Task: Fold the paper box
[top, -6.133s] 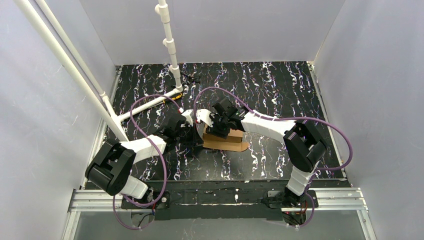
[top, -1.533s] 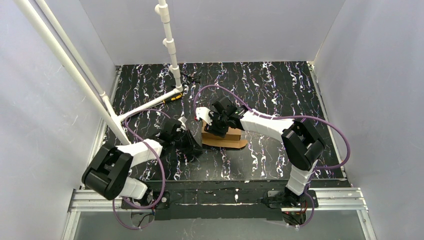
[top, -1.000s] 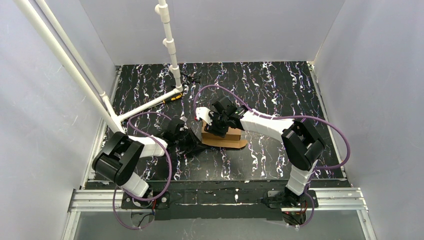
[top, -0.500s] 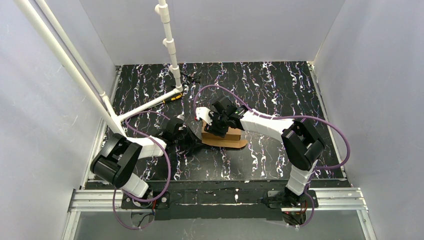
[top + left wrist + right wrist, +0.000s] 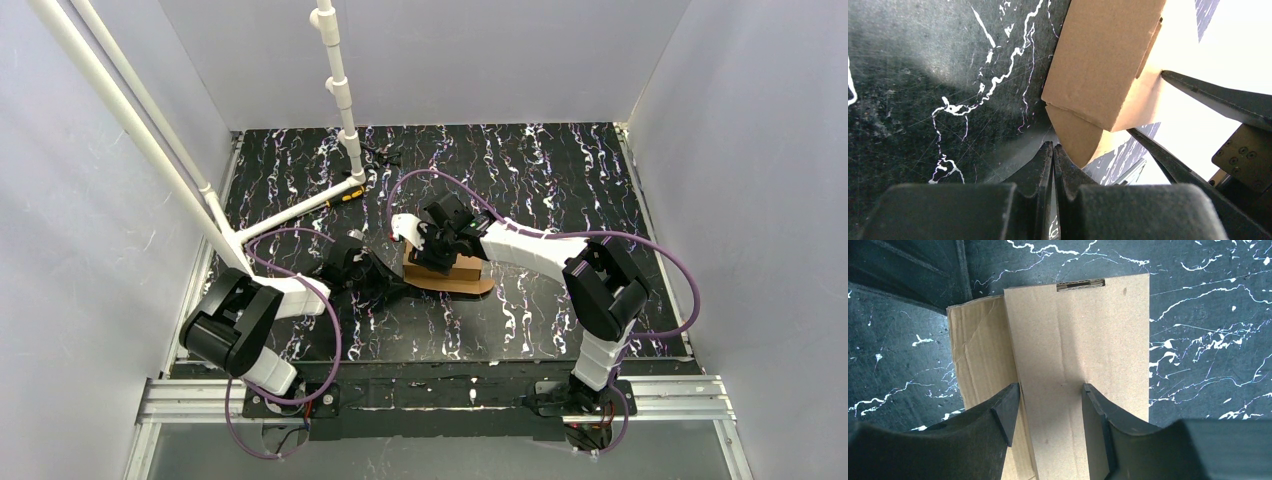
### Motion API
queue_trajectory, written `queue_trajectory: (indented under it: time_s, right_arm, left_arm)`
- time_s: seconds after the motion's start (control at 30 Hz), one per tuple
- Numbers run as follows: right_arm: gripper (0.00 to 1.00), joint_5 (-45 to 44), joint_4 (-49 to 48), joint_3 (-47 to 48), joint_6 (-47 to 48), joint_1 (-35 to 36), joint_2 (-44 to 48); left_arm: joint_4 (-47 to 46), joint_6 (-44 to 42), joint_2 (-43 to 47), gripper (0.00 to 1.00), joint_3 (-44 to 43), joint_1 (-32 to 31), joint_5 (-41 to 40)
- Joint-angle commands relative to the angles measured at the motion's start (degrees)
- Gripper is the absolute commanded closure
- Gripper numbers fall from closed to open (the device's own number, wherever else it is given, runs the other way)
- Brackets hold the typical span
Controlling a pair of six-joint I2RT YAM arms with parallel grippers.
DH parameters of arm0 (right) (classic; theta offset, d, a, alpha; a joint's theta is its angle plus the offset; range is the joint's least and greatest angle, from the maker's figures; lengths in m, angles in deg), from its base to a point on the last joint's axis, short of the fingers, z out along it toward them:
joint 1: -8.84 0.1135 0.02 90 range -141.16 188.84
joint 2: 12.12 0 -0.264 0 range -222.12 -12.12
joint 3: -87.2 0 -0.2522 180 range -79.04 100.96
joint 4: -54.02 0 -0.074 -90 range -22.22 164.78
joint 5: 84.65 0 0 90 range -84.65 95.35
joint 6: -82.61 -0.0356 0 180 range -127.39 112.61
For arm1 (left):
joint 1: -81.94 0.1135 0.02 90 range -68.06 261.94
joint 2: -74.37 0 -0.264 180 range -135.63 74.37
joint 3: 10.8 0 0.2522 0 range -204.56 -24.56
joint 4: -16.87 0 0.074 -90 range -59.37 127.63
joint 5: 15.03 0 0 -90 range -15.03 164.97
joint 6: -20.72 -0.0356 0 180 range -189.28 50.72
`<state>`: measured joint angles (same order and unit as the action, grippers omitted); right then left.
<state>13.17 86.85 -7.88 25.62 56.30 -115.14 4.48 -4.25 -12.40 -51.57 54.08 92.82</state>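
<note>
The paper box [image 5: 455, 277] is brown cardboard, partly folded, lying mid-table with a rounded flap pointing right. My right gripper [image 5: 438, 252] is above its left part. In the right wrist view that gripper [image 5: 1050, 390] is open, its fingers spread over the flat top panel [image 5: 1083, 335], and a side flap [image 5: 975, 350] lies lower on the left. My left gripper [image 5: 388, 284] is low on the table at the box's left end. In the left wrist view it [image 5: 1053, 146] is shut and empty, its tips touching or almost touching a rounded flap [image 5: 1075, 140] under the box's side wall [image 5: 1103, 60].
A white pipe frame [image 5: 338, 95] stands at the back left, with a black-and-yellow screwdriver [image 5: 345, 196] by its foot. Purple cables [image 5: 420, 180] loop over both arms. Grey walls close in the black marbled table [image 5: 560, 170] on three sides.
My left gripper has turned almost on the spot at the box's left end, staying shut. The right gripper and the box have stayed where they were.
</note>
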Motion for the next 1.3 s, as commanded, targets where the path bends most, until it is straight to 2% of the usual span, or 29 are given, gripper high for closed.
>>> queue_trajectory:
  time_s: [0.0,0.13,0.4,0.63,0.73,0.8,0.9,0.97,1.0,1.03,1.1,1.27]
  right_arm:
    - [0.43,2.73,5.01,-1.11,-1.37,0.22,-4.07]
    - [0.43,2.73,5.09,-1.11,-1.38,0.17,-4.11]
    - [0.43,2.88,5.56,-1.04,-0.61,0.17,-3.90]
    - [0.41,3.41,7.31,-1.01,2.53,0.17,-3.61]
    - [0.39,6.25,9.20,-0.66,4.36,0.17,-1.86]
    - [0.31,7.86,9.77,-0.55,5.06,-0.19,3.44]
    - [0.24,12.59,11.14,-2.49,7.56,-2.16,9.30]
    - [0.20,17.76,10.20,-4.69,7.48,-6.58,12.93]
    - [0.20,19.47,10.22,-5.05,7.37,-8.65,13.63]
    - [0.20,20.50,10.21,-5.14,7.22,-9.76,13.94]
    - [0.20,23.05,9.84,-5.43,6.40,-12.90,14.85]
    - [0.21,27.83,2.18,-9.16,-2.40,-22.33,18.26]
  left_arm:
    - [-4.33,1.52,2.49,0.97,0.08,0.51,1.14]
    - [-4.39,0.69,2.70,0.96,0.29,0.78,2.26]
    - [-3.58,-8.69,5.48,0.93,4.30,1.00,8.83]
    - [7.97,-16.60,16.04,0.88,6.27,1.46,5.53]
    - [19.12,-22.78,24.56,0.77,4.04,1.51,1.73]
    - [24.77,-25.62,29.06,0.66,2.28,1.53,-1.20]
    - [25.85,-26.95,32.18,0.49,0.55,1.55,-3.18]
    - [23.96,-26.32,31.66,0.37,0.11,1.58,-3.35]
    - [22.71,-24.91,29.75,0.19,-0.18,1.64,-3.32]
    - [22.83,-24.48,28.63,0.07,-0.84,1.66,-3.63]
    - [22.99,-25.23,26.16,0.02,-2.74,1.69,-2.85]
    - [24.82,-26.95,18.97,0.03,-9.81,1.84,-0.72]
